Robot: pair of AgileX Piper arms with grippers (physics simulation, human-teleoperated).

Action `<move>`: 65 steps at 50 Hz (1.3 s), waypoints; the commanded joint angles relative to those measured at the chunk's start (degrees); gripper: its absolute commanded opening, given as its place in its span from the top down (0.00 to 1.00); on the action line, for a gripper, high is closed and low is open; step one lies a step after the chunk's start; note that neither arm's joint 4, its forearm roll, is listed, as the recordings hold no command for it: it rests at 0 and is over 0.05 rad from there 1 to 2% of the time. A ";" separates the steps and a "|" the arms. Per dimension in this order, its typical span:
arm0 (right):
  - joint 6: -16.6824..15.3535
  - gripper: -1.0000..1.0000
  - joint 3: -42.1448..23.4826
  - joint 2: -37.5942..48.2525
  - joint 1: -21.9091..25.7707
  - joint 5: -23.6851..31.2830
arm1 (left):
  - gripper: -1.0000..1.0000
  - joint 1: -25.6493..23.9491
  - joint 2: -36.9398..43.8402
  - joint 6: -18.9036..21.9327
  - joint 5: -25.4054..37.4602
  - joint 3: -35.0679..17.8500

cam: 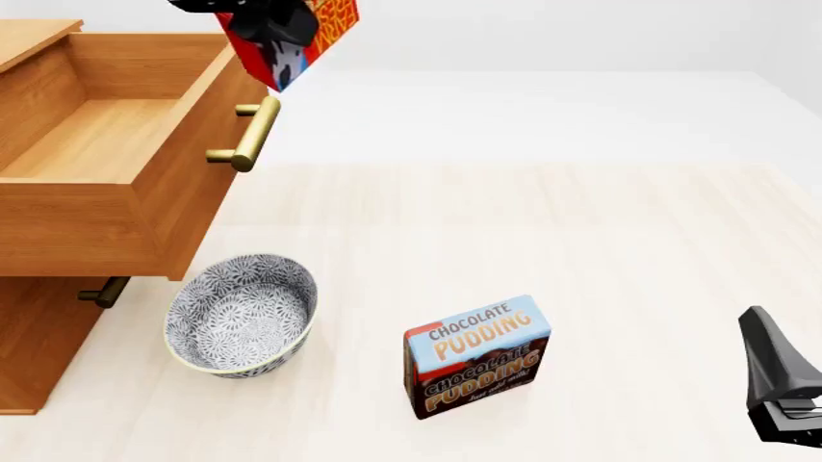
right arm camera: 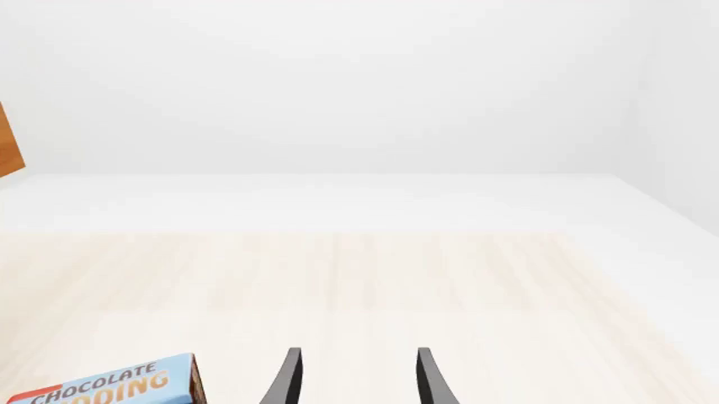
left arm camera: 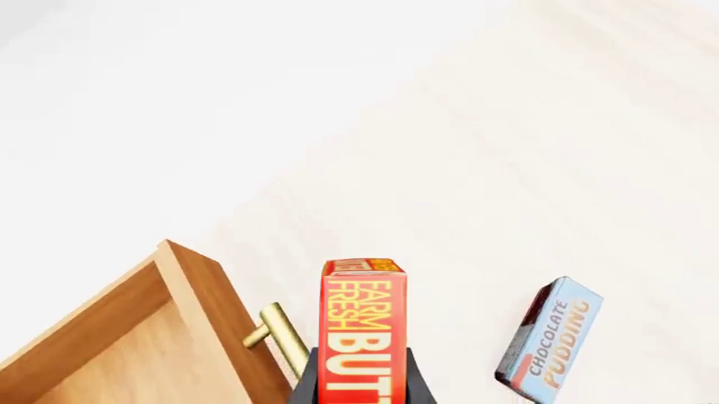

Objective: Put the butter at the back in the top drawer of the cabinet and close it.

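Butter [left arm camera: 362, 328] fills the near left wrist view, clamped in left hand [left arm camera: 362, 389], held up beside the open top drawer [cam: 96, 144], just past its brass handle [cam: 246, 135]. Risk: box clips drawer front or drops outside onto bowl [cam: 242, 310]. Only front view shows bowl and lower cabinet [cam: 38, 332]; right hand [right arm camera: 355, 374] idle, fingers apart.

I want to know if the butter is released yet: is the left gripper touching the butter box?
Touching. The left wrist view shows the left gripper closed against both sides of the butter, holding it above the table beside the open top drawer.
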 commanded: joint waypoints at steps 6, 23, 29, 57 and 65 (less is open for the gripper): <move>0.00 0.00 0.00 0.00 0.00 0.00 | 1.00 5.19 -6.70 3.38 1.74 2.10; 0.00 0.00 0.00 0.00 0.00 0.00 | 1.00 10.32 -10.68 5.17 4.91 1.11; 0.00 0.00 0.00 0.00 0.00 0.00 | 1.00 11.94 -11.97 5.47 5.00 2.21; 0.00 0.00 0.00 0.00 0.00 0.00 | 1.00 19.46 -18.32 5.89 3.84 10.89; 0.00 0.00 0.00 0.00 0.00 0.00 | 1.00 21.42 -19.64 5.43 3.01 14.07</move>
